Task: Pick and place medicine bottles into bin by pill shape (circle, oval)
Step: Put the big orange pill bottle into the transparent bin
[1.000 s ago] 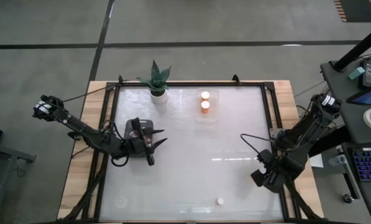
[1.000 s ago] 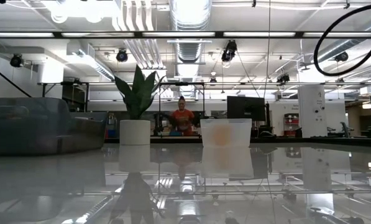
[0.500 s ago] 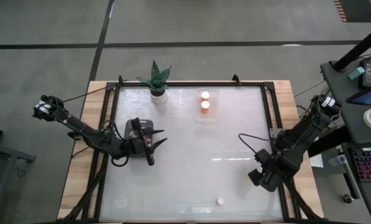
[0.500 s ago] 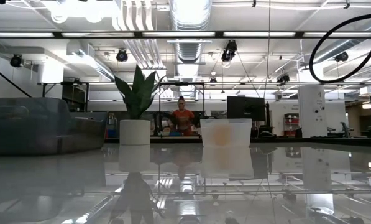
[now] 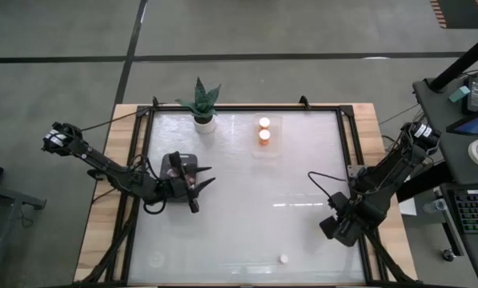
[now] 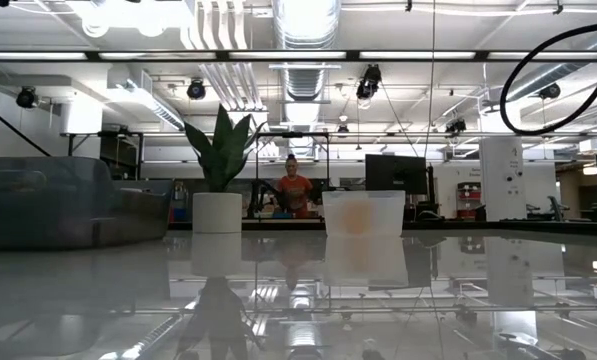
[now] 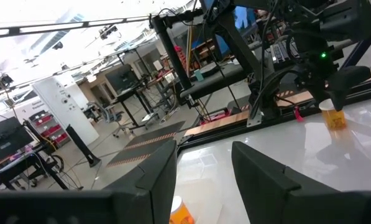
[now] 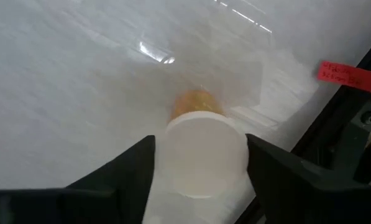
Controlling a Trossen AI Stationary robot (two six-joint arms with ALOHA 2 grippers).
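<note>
- The right gripper [image 5: 335, 228] is low over the table [image 5: 247, 216], close to the right edge and toward the near right corner.
- In the right wrist view its 2 dark fingers [image 8: 120, 180] sit against opposite sides of a white cap, so this gripper is clamped on a medicine bottle [image 8: 204, 152].
- That medicine bottle has an orange body below the cap and stands upright. From above it is hidden under the right gripper.
- The left wrist view shows the same medicine bottle far off across the table, hanging directly below the right arm's dark gripper.
- The left gripper [image 5: 205, 178] is over the left half of the table, just beside the left edge, at the dark bin [image 5: 174, 164].
- Whether the left gripper grasps anything cannot be told. A bit of an orange bottle [image 7: 182, 213] shows beyond its fingers, standing in the clear tray.
- A clear tray [image 5: 265, 150] sits near the far edge, a little right of the middle, with 2 bottles [image 5: 264, 122] in it, both upright with white caps, one behind the other.
- In the low view the clear tray looks like a pale box with an orange blur inside.
- Another bottle [image 5: 283, 259] stands alone near the near edge, well apart from both bins and left of the right gripper.
- A potted plant [image 5: 200, 104] stands at the far edge, left of the clear tray.
- A person [image 6: 295, 190] in an orange top is in the room beyond the table.
</note>
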